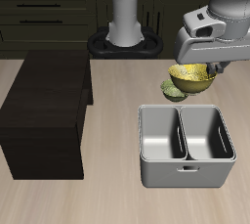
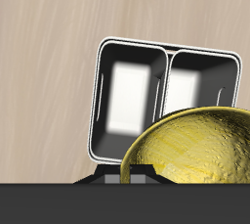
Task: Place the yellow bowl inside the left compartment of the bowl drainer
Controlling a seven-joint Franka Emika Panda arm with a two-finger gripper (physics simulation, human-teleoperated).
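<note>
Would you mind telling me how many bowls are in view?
2. The yellow bowl hangs at the gripper, above the table behind the drainer. The green bowl sits on the table just behind the drainer, partly hidden by the yellow one.

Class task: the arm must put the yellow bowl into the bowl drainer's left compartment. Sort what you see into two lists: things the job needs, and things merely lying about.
Needed for the job:
yellow bowl, lifted off the table
bowl drainer, both wells empty
gripper, carrying the bowl

Merely lying about:
olive-green bowl, behind the drainer
dark brown cabinet block
</note>
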